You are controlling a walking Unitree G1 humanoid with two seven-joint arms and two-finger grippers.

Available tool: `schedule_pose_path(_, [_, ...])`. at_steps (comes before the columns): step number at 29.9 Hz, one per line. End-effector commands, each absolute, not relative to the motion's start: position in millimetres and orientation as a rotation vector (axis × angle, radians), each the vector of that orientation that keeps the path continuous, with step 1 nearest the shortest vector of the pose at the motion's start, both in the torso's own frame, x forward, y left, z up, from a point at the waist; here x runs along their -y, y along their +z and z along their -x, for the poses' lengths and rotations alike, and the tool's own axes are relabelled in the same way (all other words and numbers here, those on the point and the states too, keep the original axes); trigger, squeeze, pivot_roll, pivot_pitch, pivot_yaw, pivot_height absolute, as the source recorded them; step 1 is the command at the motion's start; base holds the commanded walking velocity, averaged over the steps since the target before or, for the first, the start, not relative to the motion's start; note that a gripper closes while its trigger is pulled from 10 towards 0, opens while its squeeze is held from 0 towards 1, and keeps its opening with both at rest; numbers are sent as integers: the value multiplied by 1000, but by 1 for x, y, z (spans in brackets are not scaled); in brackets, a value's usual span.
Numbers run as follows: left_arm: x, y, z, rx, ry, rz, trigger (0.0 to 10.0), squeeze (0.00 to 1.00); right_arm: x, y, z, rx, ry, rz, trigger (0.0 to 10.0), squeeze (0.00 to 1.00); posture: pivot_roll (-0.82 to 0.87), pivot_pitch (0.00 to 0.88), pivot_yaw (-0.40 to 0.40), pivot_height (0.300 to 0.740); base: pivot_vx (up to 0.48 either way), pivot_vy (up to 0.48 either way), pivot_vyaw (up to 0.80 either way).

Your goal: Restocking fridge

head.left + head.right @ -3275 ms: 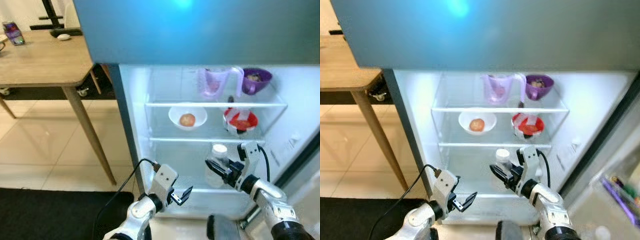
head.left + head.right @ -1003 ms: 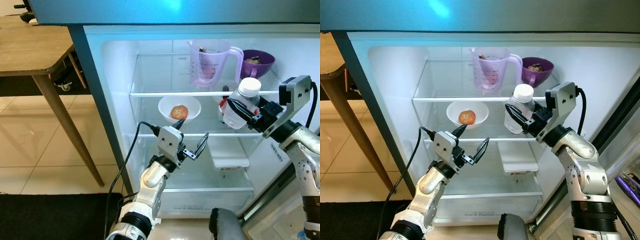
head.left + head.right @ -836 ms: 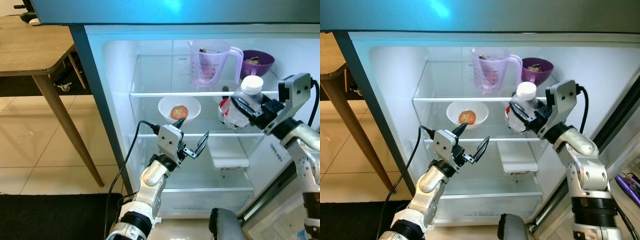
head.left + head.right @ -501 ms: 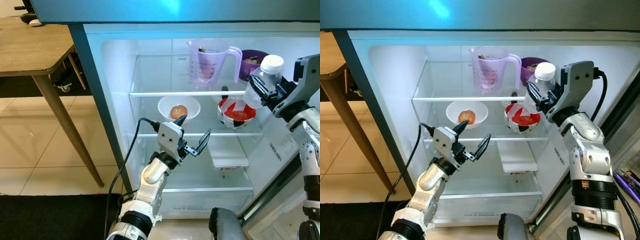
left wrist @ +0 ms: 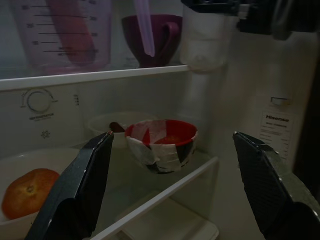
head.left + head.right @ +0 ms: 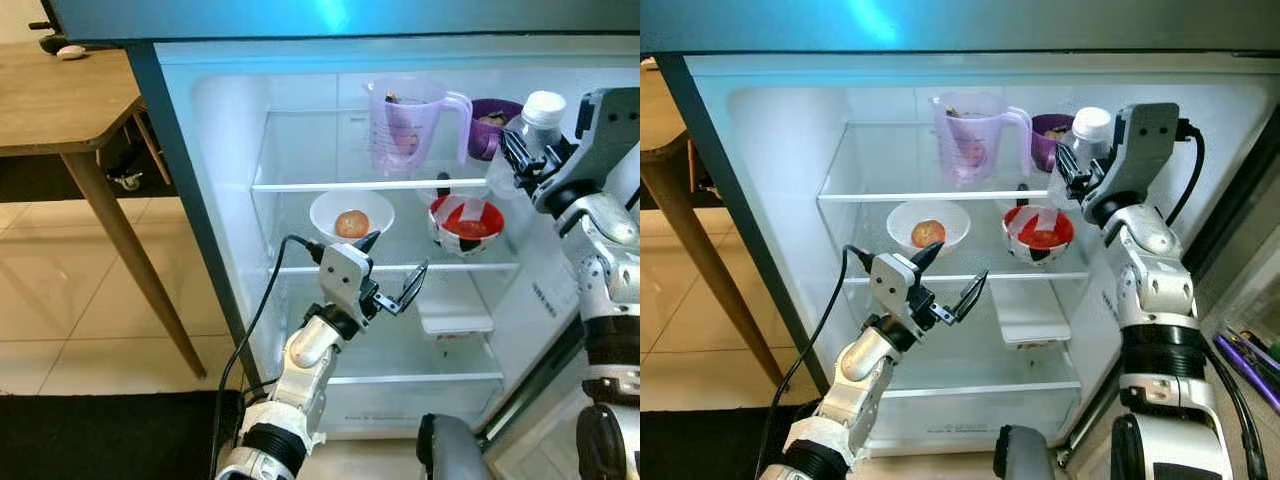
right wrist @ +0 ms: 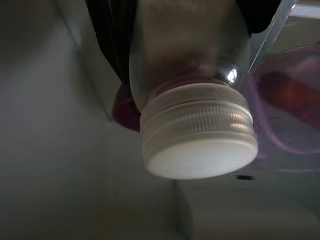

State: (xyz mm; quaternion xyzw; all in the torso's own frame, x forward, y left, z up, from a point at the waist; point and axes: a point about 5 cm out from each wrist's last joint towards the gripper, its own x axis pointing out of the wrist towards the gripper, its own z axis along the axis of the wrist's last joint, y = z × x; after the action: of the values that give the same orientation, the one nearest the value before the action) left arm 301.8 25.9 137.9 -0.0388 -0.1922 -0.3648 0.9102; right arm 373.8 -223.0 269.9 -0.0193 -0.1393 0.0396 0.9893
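The right end effector (image 6: 522, 158) grips a clear plastic bottle (image 6: 520, 150) with a ribbed white cap beside the top glass shelf (image 6: 350, 185). The left end effector (image 6: 390, 270) is spread wide. A sticker reads "Hisense" (image 5: 277, 119).

Bright fridge (image 6: 230, 150) interior glow, cyan glare above; dim, soft wrist views.
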Motion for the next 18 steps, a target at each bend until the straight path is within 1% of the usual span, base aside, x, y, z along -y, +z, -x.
schedule_pose_path(1, [-21,140,-299,400,-760,101,10000,0,220,270,-377,280,68,49,10000,0,-63,0,-4,385,0,0,0])
schedule_pose_path(7, [-20,143,-299,406,-761,107,10000,0,215,274,-384,288,50,81,10000,0,-58,0,-5,385,0,0,0])
schedule_pose_path(12, [-19,144,-298,409,-766,110,10000,0,211,278,-390,293,5,179,10000,0,-57,0,-3,385,0,0,0])
schedule_pose_path(18, [-19,144,-298,409,-766,111,10000,0,210,279,-392,293,-8,206,10000,0,-57,0,-2,385,0,0,0])
